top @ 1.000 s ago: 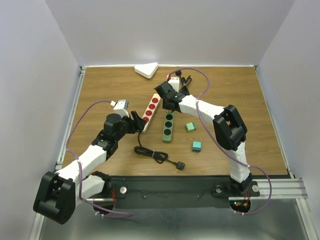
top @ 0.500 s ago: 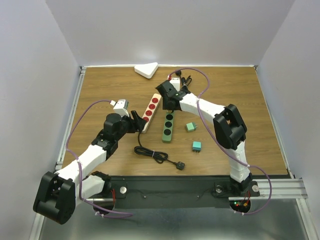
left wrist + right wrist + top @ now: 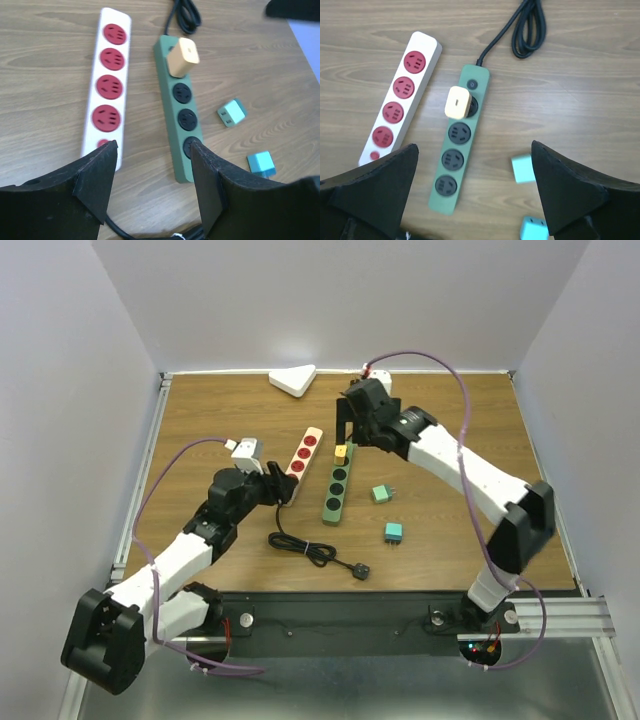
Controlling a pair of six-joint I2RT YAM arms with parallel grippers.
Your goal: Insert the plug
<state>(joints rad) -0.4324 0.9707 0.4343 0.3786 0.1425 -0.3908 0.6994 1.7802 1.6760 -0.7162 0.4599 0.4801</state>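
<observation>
No legible text, labels, brands, numbers or signs anywhere.

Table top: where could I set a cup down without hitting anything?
Bare wood lies far left, between the white triangular block and the white power strip, and near right, past the nearer teal adapter. The middle is crowded: green power strip, yellow plug, coiled black cable.

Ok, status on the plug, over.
Left claw open, right claw open. Yellow plug sits in end socket of green strip. White strip alongside, not touching.
</observation>
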